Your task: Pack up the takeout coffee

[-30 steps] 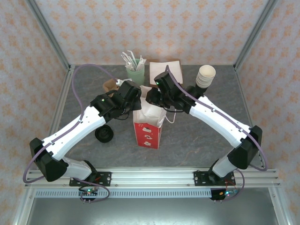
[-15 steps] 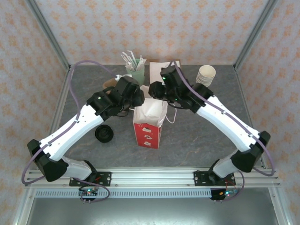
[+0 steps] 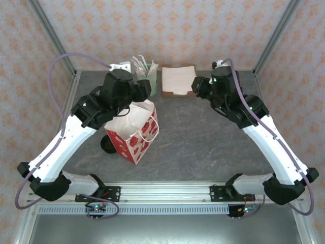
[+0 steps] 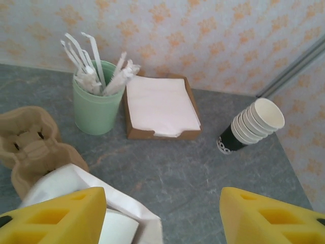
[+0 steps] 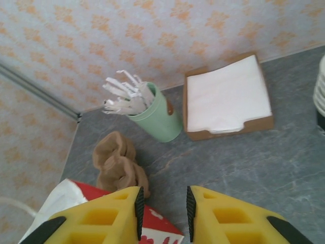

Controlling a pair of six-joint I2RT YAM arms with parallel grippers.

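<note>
The red-and-white paper bag (image 3: 133,138) stands upright, turned at an angle, its white mouth facing up. The takeout coffee (image 3: 105,145) shows as a dark edge behind the bag's left side, mostly hidden. My left gripper (image 3: 144,88) hangs above the bag's back rim. In the left wrist view the left gripper (image 4: 162,203) is open wide with nothing between its fingers, and the bag's white rim (image 4: 122,213) lies by the left finger. My right gripper (image 3: 196,87) is raised right of the bag. It (image 5: 162,203) is open by a narrow gap, holding nothing.
A mint cup with straws (image 4: 94,104), a napkin tray (image 4: 160,108) and a stack of paper cups (image 4: 252,125) stand along the back. A brown cardboard cup carrier (image 5: 120,163) lies left of the bag. Walls and metal posts (image 3: 51,35) enclose the table.
The left gripper opened and let go of the bag's rim. The bag shifted left and turned. Both arms rose, and the right one drew back to the right.
</note>
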